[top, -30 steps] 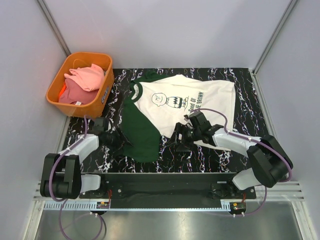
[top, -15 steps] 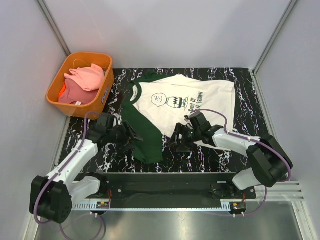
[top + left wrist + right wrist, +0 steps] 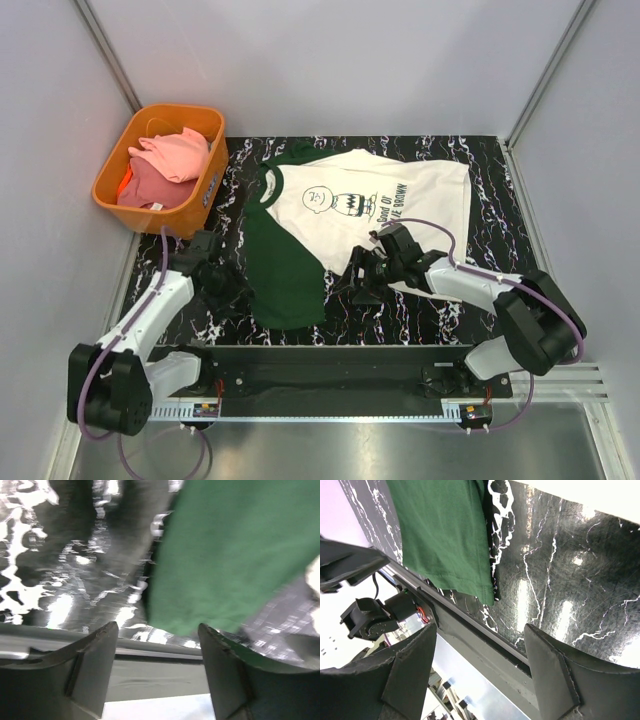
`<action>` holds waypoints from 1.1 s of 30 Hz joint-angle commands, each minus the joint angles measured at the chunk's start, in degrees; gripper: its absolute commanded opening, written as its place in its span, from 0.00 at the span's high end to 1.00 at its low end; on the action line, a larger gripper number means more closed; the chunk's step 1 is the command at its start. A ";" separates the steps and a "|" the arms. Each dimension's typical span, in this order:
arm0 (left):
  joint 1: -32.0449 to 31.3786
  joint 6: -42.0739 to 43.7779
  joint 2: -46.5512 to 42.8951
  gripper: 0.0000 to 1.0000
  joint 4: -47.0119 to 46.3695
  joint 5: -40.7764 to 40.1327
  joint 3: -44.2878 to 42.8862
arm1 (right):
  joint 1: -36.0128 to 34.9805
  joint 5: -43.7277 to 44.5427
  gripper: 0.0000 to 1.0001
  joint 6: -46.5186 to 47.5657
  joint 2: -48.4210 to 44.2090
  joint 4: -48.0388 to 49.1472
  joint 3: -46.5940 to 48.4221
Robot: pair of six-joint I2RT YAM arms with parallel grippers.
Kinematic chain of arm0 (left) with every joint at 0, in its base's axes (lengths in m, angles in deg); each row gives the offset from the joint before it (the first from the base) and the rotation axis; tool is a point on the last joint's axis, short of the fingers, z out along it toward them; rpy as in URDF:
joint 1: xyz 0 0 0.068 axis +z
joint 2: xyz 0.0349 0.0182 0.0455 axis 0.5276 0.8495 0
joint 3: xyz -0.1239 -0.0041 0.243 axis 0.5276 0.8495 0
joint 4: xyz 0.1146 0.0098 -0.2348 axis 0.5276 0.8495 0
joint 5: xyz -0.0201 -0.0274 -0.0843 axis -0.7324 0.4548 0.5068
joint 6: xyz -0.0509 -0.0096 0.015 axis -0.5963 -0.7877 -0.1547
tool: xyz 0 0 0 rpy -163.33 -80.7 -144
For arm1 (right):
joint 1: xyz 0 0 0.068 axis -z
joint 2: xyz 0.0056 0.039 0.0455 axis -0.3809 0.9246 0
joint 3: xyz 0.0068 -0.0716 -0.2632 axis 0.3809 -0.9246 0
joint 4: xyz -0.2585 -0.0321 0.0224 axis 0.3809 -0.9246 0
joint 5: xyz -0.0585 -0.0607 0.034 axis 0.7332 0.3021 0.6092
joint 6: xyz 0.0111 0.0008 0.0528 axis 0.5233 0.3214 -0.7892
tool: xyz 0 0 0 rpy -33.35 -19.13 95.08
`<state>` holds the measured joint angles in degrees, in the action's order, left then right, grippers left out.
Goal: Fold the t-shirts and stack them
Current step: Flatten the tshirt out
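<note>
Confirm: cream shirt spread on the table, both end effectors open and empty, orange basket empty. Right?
Not the basket. The top view shows the orange basket holding pink and coral t-shirts. The rest stands: the cream t-shirt lies spread on the table, and the left end effector and right end effector are open and empty.

cream tee point(image 3: 385, 205): green sleeves, spread face-up on table point(image 3: 497, 190) | pink tees point(image 3: 170, 155): heaped in orange basket point(image 3: 150, 218)
</note>
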<state>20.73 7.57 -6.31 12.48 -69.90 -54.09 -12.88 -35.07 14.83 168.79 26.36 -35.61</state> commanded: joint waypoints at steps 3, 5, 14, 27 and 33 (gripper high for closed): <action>0.30 6.95 3.80 0.38 -5.50 -2.30 1.43 | -0.68 1.68 0.23 0.25 -3.72 -1.10 -0.28; 0.22 8.80 5.81 0.31 -9.89 4.28 2.40 | -0.68 1.85 0.23 0.43 -4.25 -1.28 -0.28; 0.22 4.25 3.46 0.18 -20.88 14.40 11.18 | -0.68 2.47 0.23 1.13 -4.34 -1.98 -0.11; -0.75 -0.77 -4.27 0.31 -25.30 22.23 17.25 | -0.68 2.82 0.23 1.04 -4.95 -1.72 -0.98; -4.08 -4.12 -9.19 0.36 -20.74 20.49 15.77 | -0.68 2.91 0.23 0.60 -5.57 -1.81 -1.16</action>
<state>18.04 5.62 -13.45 -10.08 -50.27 -36.21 -12.92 -33.17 15.27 165.27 24.26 -36.74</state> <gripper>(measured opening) 0.649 0.767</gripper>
